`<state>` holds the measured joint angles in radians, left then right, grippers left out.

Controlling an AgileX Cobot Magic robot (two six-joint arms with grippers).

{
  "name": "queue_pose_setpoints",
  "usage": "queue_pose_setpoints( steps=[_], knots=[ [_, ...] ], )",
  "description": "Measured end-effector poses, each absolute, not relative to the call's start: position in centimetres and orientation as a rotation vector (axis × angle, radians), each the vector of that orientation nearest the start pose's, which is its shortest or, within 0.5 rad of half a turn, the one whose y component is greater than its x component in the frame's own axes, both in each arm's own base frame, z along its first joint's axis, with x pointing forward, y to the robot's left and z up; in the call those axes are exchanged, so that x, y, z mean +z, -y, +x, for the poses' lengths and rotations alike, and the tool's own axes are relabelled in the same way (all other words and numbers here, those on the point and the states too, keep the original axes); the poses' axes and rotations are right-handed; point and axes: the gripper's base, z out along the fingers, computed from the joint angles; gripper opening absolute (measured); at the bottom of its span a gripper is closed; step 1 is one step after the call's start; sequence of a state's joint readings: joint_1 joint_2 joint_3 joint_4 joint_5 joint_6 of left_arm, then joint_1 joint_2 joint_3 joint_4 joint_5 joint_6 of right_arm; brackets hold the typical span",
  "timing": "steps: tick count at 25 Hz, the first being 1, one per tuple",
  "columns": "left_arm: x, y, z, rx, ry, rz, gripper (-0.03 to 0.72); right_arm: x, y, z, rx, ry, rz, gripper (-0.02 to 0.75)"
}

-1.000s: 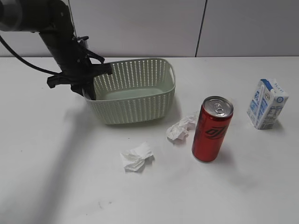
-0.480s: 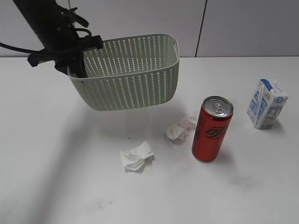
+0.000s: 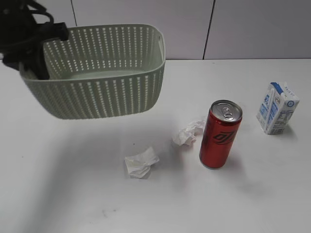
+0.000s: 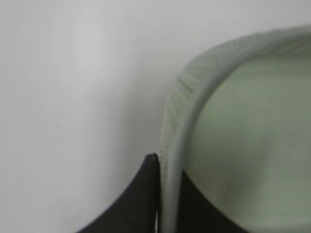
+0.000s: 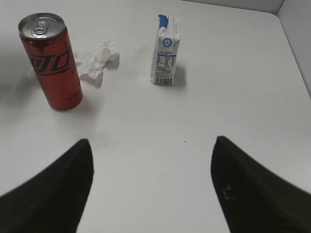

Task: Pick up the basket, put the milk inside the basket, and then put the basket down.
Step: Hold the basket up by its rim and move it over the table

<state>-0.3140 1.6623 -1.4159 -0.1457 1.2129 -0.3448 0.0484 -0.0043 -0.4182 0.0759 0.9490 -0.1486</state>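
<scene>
This looks like a robot test lab rather than a home: a bare white desk [image 3: 272,194] backed at 12 o'clock by plain grey wall panels [image 3: 257,26] with a dark seam, and staged props set out apart, including crumpled tissue [image 3: 141,164] and a red soda can [image 3: 220,134].

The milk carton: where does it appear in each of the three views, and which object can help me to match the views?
Exterior view: the milk stands at the far right, on the table.
Left wrist view: not in it; only the basket rim and the left gripper show.
Right wrist view: the milk stands at top centre.
Shared landmark: the red can, with crumpled paper next to it.
</scene>
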Motion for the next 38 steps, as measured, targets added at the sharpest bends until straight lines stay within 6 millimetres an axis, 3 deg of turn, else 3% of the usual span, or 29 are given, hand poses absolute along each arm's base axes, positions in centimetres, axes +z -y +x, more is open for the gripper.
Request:
queue_pose_setpoints(
  steps=[6, 10, 13, 17, 21, 24, 27, 31, 38],
  knots=[
    [28.1, 9.2, 24.4, -0.294, -2.985, -0.2, -0.001, 26.3, -0.6, 0.8, 0.026, -1.999, -0.192, 0.592],
    [27.1, 8.5, 21.5, -0.361, -2.945, -0.24, -0.001, 26.3, -0.6, 0.8, 0.026, -1.999, -0.192, 0.592],
    [26.1, 8.7, 20.3, -0.379, -2.956, -0.233, -0.001, 26.3, -0.6, 0.8, 0.026, -1.998, -0.192, 0.592],
    [24.8, 10.4, 19.2, -0.397, -2.959, -0.148, -0.001, 26.8, -0.6, 0.6, 0.026, -1.984, -0.192, 0.592],
    [24.0, 12.0, 19.0, -0.364, -2.973, -0.124, -0.001, 28.5, -0.6, 0.2, 0.035, -1.952, -0.174, 0.592],
    [23.1, 12.6, 19.3, -0.323, -2.981, -0.098, -0.001, 29.8, -0.6, 1.2, 0.049, -2.02, -0.154, 0.592],
    [22.5, 12.9, 19.7, -0.318, -2.983, -0.098, -0.001, 31.2, -0.7, 3.5, 0.059, -2.115, -0.146, 0.595],
    [21.8, 13.2, 20.2, -0.309, -2.985, -0.101, -0.001, 32.8, -0.9, 8.1, 0.062, -2.207, -0.139, 0.655],
    [20.5, 13.5, 21.0, -0.278, -2.998, -0.099, -0.001, 32.1, -1.5, 19.0, 0.077, -2.366, -0.129, 0.678]
  ],
)
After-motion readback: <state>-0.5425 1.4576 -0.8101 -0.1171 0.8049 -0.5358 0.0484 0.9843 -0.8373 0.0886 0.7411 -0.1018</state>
